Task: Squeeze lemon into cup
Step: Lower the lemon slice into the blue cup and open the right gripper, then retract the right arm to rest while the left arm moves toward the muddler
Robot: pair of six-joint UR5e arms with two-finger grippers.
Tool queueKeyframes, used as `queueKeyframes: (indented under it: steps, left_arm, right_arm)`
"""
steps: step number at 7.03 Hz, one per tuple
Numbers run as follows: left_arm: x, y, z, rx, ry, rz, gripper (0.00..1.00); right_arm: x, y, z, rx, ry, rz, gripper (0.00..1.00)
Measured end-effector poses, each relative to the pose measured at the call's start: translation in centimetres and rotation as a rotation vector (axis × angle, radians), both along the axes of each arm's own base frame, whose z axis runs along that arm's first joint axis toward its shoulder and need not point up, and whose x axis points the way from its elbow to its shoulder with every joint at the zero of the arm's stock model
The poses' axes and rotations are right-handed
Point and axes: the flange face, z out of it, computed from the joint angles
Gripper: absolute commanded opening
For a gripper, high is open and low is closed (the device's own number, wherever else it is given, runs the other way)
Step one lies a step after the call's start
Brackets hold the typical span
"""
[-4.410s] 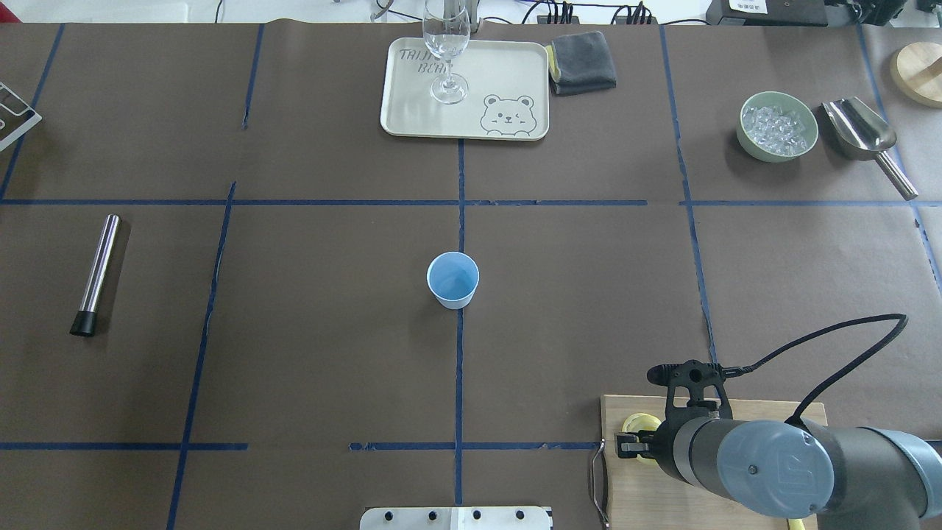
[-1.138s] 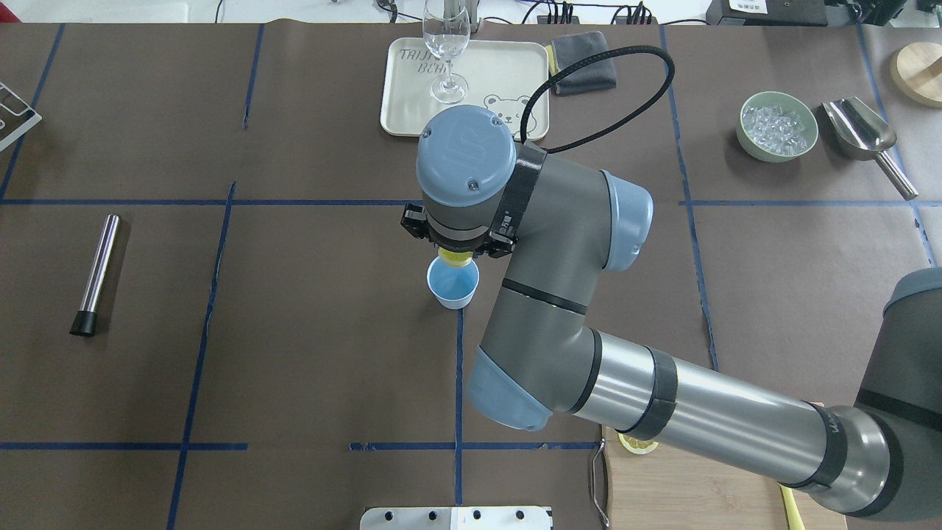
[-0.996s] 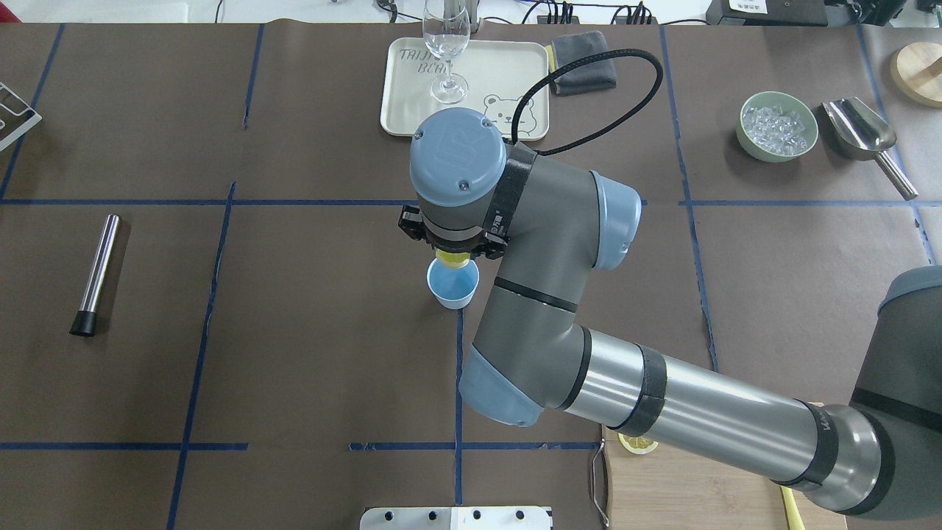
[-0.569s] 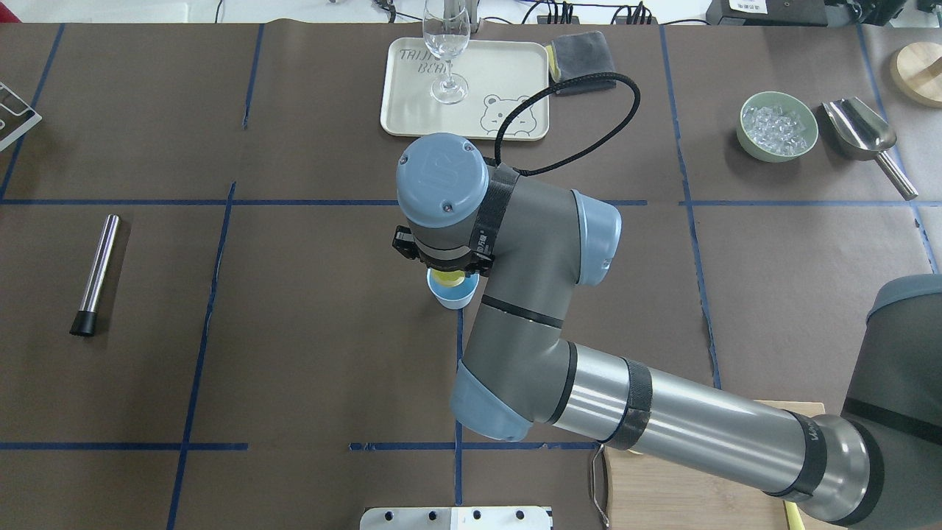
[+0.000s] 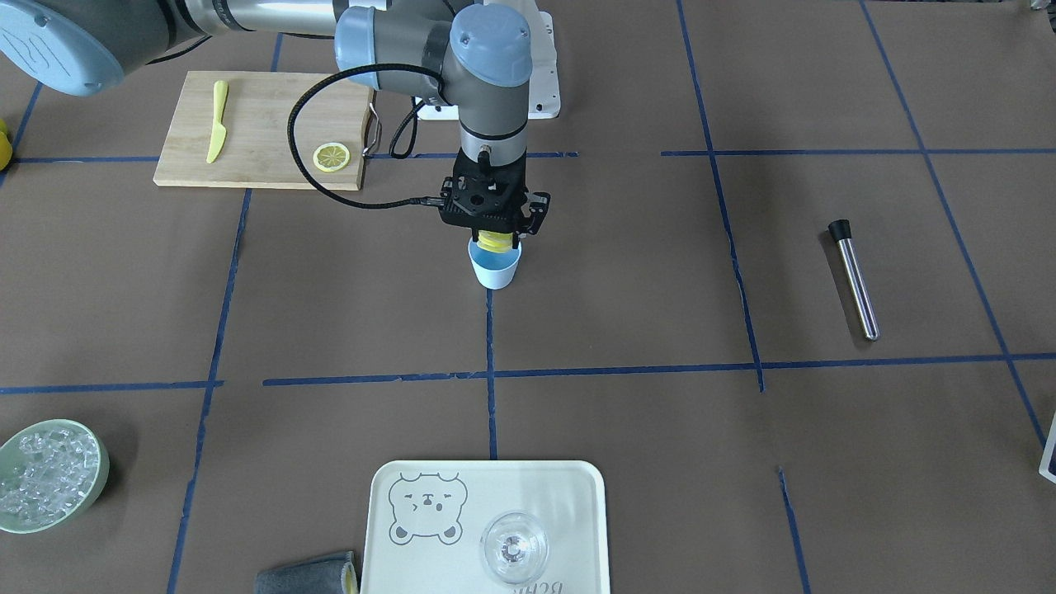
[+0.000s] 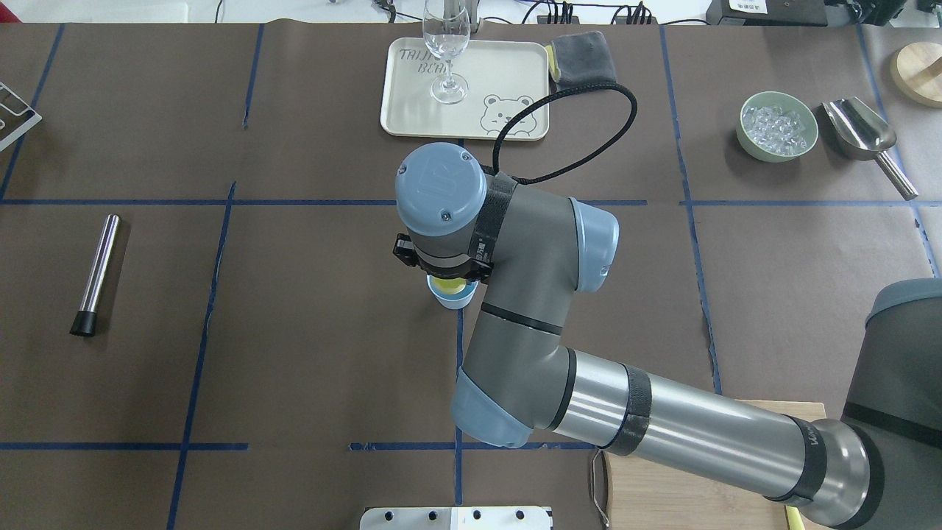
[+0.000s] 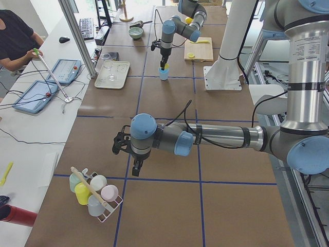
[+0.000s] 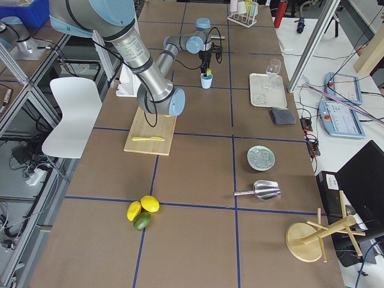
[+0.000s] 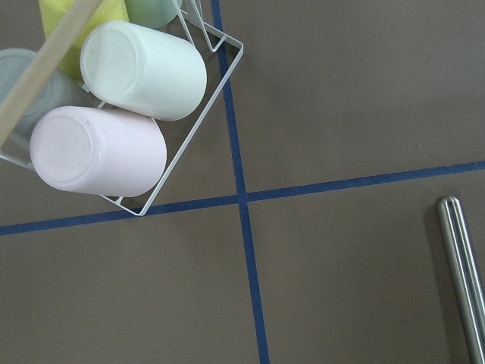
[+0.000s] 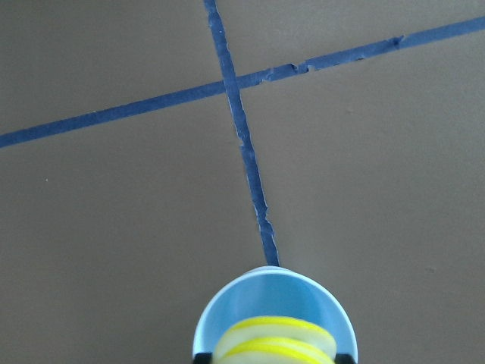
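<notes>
Right over the round mouth of the small, smooth light-blue cup (image 5: 495,272), the right claw (image 5: 493,239) pinches two thin yellow lemon slices (image 5: 495,242) tight. A third slice (image 5: 332,156), flat and round, lies on the wooden board (image 5: 247,124). The left claw (image 7: 136,167) hangs over the brown paper (image 7: 164,206); I cannot tell if it is open or shut.

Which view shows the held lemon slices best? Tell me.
Right wrist view: the lemon shows large, over the cup. Front and overhead views show only a small yellow bit; side views, a speck.
</notes>
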Motion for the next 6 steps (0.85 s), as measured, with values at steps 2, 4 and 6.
queueKeyframes:
  steps: [2,4,6]
  left_arm:
    - [0.0,0.0,0.0,0.001,0.000,0.000,1.00]
    - [0.0,-0.1,-0.1,0.003,0.000,0.000,1.00]
    - [0.0,-0.7,-0.8,0.009,0.001,-0.004,1.00]
  right_arm:
    - [0.0,0.0,0.1,0.002,0.001,-0.002,1.00]
    - [0.1,-0.1,-0.2,0.009,-0.002,-0.005,1.00]
    - [1.4,-1.1,-0.6,-0.001,-0.017,-0.008,1.00]
